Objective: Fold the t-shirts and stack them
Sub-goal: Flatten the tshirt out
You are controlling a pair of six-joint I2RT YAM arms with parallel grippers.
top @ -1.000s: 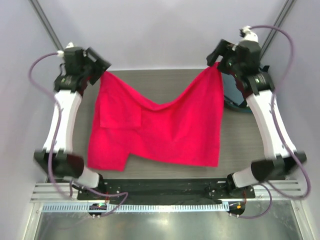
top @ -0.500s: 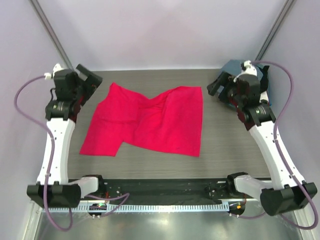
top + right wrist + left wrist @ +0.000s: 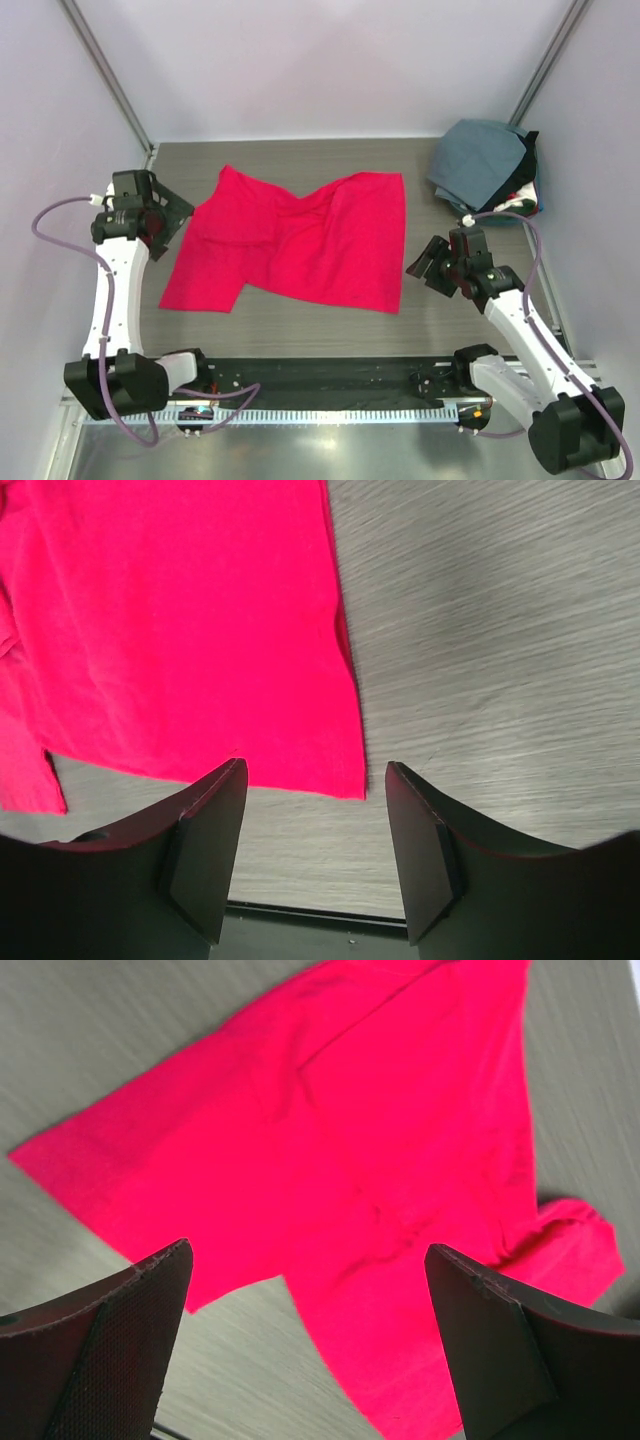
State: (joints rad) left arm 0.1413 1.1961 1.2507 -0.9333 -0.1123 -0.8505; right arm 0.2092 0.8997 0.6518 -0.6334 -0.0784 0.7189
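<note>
Two arms stand over a grey wood-grain table (image 3: 330,160), one at each side of a bright red t-shirt (image 3: 300,245) that lies spread across the middle of it. The shirt is not flat. Its far edge dips in the middle, soft folds run down from that dip, and its near edge steps inward toward the near left, where a narrower part reaches out to a corner. Its right edge runs nearly straight from far to near. The left gripper (image 3: 165,215) is just beside the shirt's left edge, toward the far end, with its jaws wide apart and nothing between them. In the left wrist view the two dark fingers (image 3: 110,1350) frame the red cloth and bare table beyond them. The right gripper (image 3: 430,265) is just right of the shirt's near right corner, with its jaws also apart and empty. In the right wrist view that corner of the cloth and a strip of table show through the gap between the fingers (image 3: 205,850). Neither gripper touches the table. In the far right corner, well apart from the red shirt, sits a pile of t-shirts (image 3: 515,195) with a slate grey-blue t-shirt (image 3: 480,160) on top; dark, white and red cloth shows at its right and near edges.
</note>
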